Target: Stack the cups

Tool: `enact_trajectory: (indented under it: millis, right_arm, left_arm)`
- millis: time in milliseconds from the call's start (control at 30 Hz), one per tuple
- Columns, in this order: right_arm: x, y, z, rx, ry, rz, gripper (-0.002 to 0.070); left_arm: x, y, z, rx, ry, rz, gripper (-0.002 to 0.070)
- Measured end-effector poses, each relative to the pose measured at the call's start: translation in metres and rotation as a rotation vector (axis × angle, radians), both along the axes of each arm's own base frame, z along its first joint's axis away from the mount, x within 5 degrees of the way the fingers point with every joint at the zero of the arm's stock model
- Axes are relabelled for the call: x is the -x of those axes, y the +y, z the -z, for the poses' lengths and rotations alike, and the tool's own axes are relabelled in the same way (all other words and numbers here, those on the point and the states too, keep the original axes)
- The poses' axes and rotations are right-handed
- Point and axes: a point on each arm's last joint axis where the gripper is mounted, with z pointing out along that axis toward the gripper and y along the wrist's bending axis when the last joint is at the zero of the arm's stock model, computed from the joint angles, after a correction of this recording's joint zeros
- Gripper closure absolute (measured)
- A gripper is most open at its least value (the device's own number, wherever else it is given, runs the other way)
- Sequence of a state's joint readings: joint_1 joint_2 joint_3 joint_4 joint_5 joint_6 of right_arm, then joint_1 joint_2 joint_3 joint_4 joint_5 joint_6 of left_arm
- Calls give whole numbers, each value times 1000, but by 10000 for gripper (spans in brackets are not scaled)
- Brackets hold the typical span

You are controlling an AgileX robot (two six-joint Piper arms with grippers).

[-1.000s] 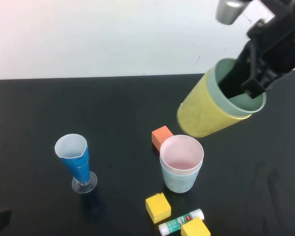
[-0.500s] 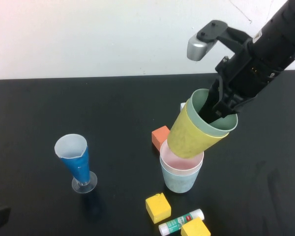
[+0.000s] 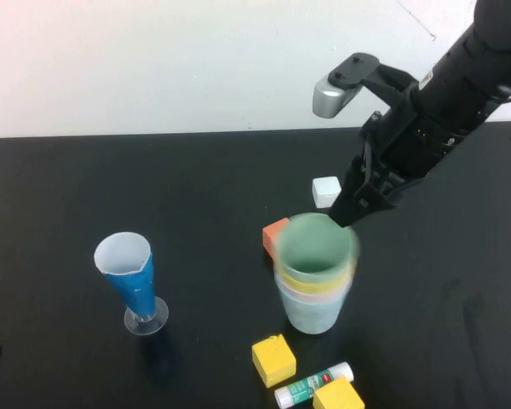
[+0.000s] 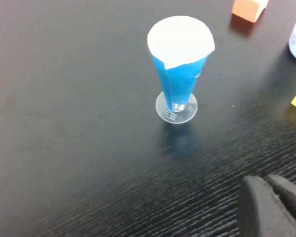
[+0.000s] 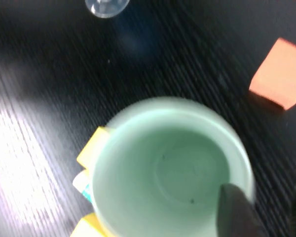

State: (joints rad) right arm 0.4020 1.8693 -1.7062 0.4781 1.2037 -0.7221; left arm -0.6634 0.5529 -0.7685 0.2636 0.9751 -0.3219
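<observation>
All four cups nested in one blurred stack just below the right gripper (image 3: 347, 213).

The green cup (image 3: 315, 244) sits topmost, with the yellow cup (image 3: 324, 282), the pink cup (image 3: 311, 294) and the blue cup (image 3: 310, 315) showing only as thin bands under it; their edges are smeared and hard to separate. The right gripper's fingertips are hidden against its dark arm from above, and the wrist view shows two dark fingers (image 5: 235, 207) cut off at the frame edge with a gap between them, one at the green rim, holding nothing. The left gripper (image 4: 271, 205) is a dark corner blob near the conical cup (image 4: 180, 69); it is shut, holding nothing. The glue stick (image 3: 313, 384) label is unreadable.
</observation>
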Motion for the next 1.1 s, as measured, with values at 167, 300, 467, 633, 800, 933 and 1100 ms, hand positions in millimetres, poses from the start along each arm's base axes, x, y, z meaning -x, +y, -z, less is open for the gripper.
enact_trajectory:
  millis: [167, 300, 467, 633, 800, 933, 1100]
  right_arm:
    - [-2, 1, -13, -17, -25, 6, 386]
    - [-2, 1, -33, -42, -78, 8, 447]
    - [18, -7, -69, -75, -166, -6, 587]
    - [65, -25, -120, -141, -308, -57, 667]
    - [127, -44, -146, -226, -402, -153, 676]
    - [179, -63, -151, -281, -478, -196, 678]
    - [230, -87, -148, -338, -655, -153, 678]
  left_arm:
    - [-1, 1, 0, -18, -8, -5, 675]
    - [2, 3, 1, -20, 13, -7, 675]
    - [15, 12, 16, 2, -23, 11, 675]
    - [31, 21, 44, 95, -80, 26, 675]
    - [42, 27, 56, 208, -192, 34, 675]
    - [44, 28, 58, 258, -253, 43, 675]
    - [43, 26, 65, 251, -233, 43, 675]
